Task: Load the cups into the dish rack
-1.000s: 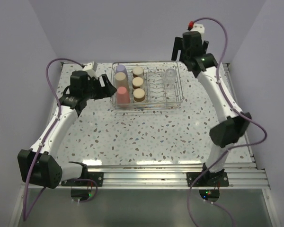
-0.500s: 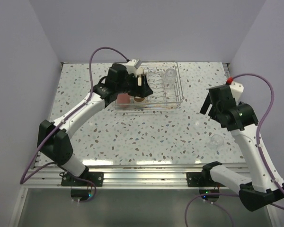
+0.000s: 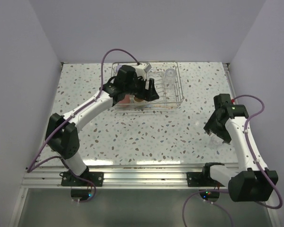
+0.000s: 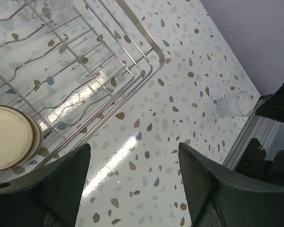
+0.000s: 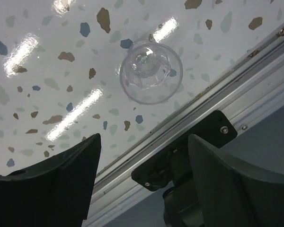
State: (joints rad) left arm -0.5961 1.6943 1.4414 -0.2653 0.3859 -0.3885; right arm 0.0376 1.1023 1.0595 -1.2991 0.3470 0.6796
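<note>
The wire dish rack (image 3: 173,99) stands at the back middle; its front corner shows in the left wrist view (image 4: 149,66). A clear cup (image 3: 170,75) stands in the rack's right part. A red cup (image 3: 127,99) and a round cream-faced cup with a shiny rim (image 3: 139,99) (image 4: 9,137) show beside my left arm, and part of a purple cup behind it; the other cups are hidden under it. My left gripper (image 3: 151,91) (image 4: 132,187) is open and empty above the rack's front. A second clear cup (image 5: 150,72) (image 3: 214,141) (image 4: 232,105) lies on the table at the front right. My right gripper (image 3: 213,133) (image 5: 142,189) is open just above it.
The aluminium rail (image 5: 213,90) at the table's front edge runs close by the loose clear cup. The right arm's base mount (image 5: 184,156) sits just beyond the rail. Walls close the table on the left, back and right.
My right arm has swung down and forward so its gripper hangs over the loose clear cup. My left gripper has shifted a little to the right over the rack.
</note>
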